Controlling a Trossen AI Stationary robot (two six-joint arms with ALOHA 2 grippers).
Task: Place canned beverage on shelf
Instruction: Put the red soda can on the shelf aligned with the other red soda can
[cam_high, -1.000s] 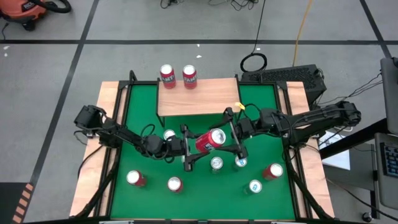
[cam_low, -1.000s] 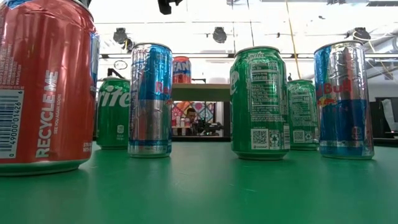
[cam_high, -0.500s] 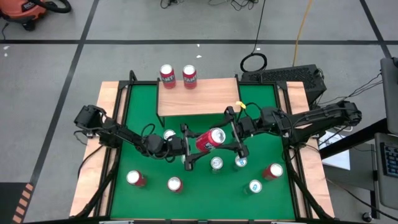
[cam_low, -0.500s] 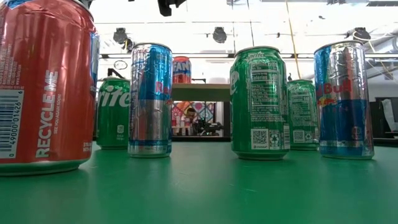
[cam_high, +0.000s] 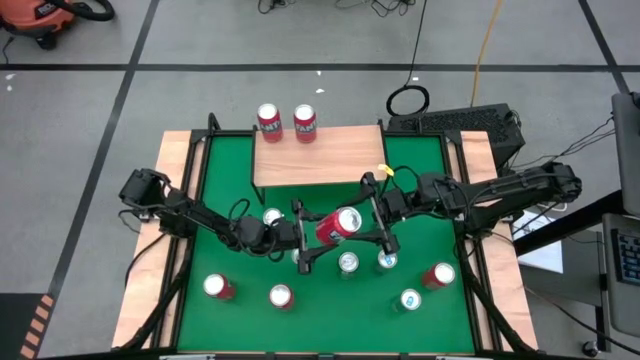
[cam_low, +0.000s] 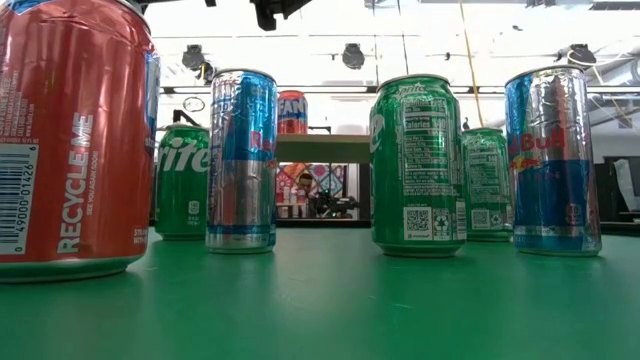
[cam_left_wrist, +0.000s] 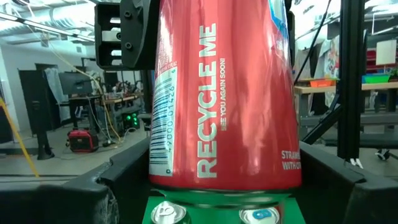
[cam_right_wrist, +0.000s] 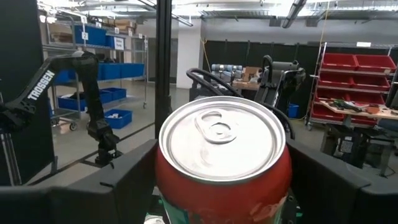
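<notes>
Left gripper (cam_high: 310, 238) and right gripper (cam_high: 375, 215) meet over the middle of the green-topped table (cam_high: 225, 190). Between them a red aluminium drinks can (cam_high: 340, 224) hangs tilted in the air, its silver lid turned towards the right arm. From where I stand both pairs of jaws look closed against it. The left takes the can across its printed side, and the right comes at it from the lid end with a finger down each flank. I can't tell which of the two is carrying the weight.

The light-wood shelf on thin black legs (cam_high: 330, 160) sits at the far edge of the table, just beyond the pair. Two red cans (cam_high: 287, 122) stand at its far left corner, and the rest of the board is bare.

This looks to me like a hand-over in mid-air. The thing to get right is that one gripper has a firm, square hold before the other lets go, or the can will slip. Several upright cans (cam_high: 366, 262) stand on the table directly underneath and would be knocked over. The arm that ends up with the can should turn it upright, lift it clear of the shelf's near edge, and set it down flat on the open wood well away from the two cans there.
</notes>
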